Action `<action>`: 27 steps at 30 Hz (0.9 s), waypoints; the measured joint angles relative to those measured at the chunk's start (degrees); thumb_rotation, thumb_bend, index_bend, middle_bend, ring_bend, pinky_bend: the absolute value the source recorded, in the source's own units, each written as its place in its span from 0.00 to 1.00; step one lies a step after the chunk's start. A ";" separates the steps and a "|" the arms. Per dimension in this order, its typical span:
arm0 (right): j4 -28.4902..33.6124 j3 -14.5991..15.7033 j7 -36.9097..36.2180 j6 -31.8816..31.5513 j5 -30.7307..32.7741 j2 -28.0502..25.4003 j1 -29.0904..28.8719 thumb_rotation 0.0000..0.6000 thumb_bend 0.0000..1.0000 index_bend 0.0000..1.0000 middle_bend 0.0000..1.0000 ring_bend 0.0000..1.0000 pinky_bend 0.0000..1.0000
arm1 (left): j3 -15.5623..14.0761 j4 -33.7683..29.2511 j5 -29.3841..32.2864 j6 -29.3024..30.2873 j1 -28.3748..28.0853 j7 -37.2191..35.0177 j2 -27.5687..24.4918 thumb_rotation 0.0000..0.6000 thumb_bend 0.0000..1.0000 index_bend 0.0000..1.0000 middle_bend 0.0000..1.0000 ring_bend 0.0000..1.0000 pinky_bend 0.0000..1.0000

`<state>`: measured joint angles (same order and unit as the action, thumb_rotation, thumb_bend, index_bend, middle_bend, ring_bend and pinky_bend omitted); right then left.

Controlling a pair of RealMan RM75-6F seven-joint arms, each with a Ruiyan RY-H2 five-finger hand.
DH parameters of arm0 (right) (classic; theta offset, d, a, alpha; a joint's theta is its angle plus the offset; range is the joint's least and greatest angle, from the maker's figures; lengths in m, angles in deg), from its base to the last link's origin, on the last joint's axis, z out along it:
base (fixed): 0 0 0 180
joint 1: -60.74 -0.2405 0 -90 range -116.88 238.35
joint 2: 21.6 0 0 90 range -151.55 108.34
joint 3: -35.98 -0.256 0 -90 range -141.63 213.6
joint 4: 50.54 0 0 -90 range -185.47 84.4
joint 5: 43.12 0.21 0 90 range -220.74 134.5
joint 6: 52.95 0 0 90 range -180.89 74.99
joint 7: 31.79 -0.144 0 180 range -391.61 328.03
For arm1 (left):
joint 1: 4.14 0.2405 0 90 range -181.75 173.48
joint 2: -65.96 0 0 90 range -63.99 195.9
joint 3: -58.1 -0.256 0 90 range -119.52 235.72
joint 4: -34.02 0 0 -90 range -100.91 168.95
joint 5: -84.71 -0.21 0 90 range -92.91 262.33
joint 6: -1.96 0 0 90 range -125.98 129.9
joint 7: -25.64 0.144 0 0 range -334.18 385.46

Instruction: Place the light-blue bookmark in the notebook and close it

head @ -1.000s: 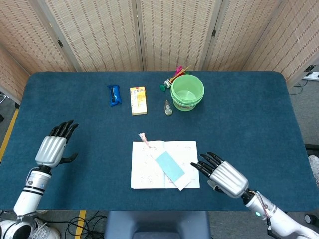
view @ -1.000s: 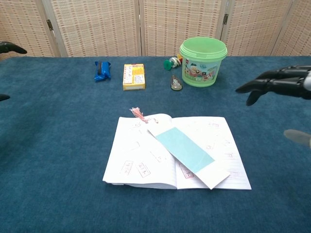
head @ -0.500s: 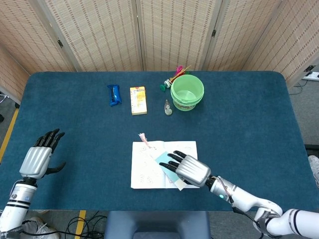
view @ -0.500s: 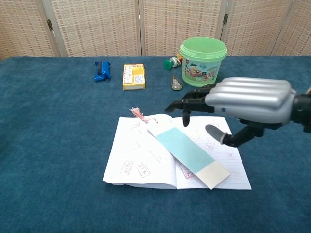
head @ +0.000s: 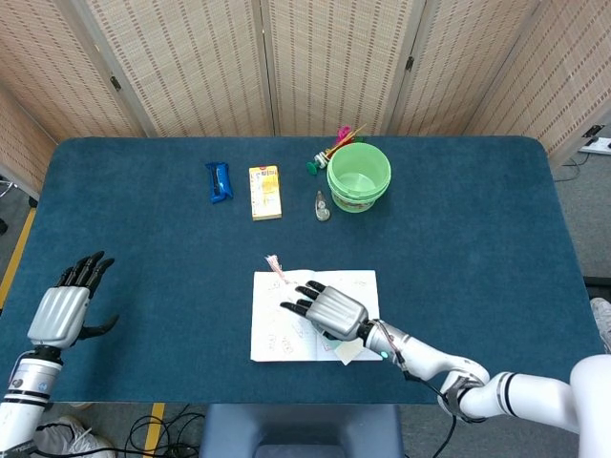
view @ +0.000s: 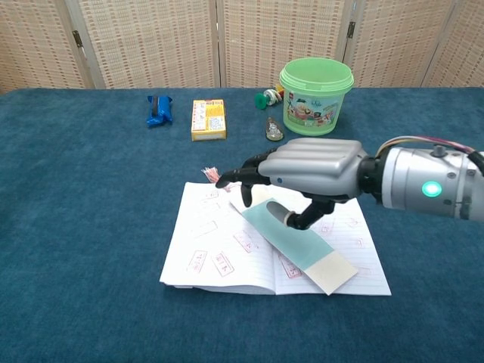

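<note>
From the head view, the right hand (head: 327, 308) hovers over the open notebook (head: 277, 334), fingers spread and holding nothing; the left hand (head: 61, 312) is open near the table's (head: 477, 239) left edge.

From the chest view, the light-blue bookmark (view: 306, 250) lies slantwise across the pages, the right hand (view: 302, 174) just above its upper end, a green bucket (view: 316, 85) behind
</note>
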<state>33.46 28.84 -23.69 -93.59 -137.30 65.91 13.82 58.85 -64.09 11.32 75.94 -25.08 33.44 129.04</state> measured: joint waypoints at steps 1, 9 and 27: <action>-0.64 -0.08 -0.01 0.27 0.37 0.58 -0.49 1.00 0.67 0.10 0.30 0.12 0.15 | 0.06 0.10 -0.03 -0.06 0.12 -0.09 -0.01 1.00 0.29 0.11 0.04 0.03 0.15; -5.29 -0.32 -0.41 2.05 3.39 4.28 -3.70 1.00 0.67 0.10 0.30 0.11 0.15 | 0.61 1.17 0.00 -1.03 0.94 -0.97 0.18 1.00 0.29 0.11 0.04 0.03 0.15; -8.77 0.18 1.94 3.19 7.74 7.28 -7.46 1.00 0.68 0.10 0.30 0.11 0.15 | 1.64 3.02 -0.75 -2.38 2.03 -2.63 0.74 1.00 0.29 0.11 0.04 0.03 0.15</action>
<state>24.69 29.02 -21.75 -90.41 -129.56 73.19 6.36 60.49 -61.07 10.58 73.56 -23.05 30.81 129.78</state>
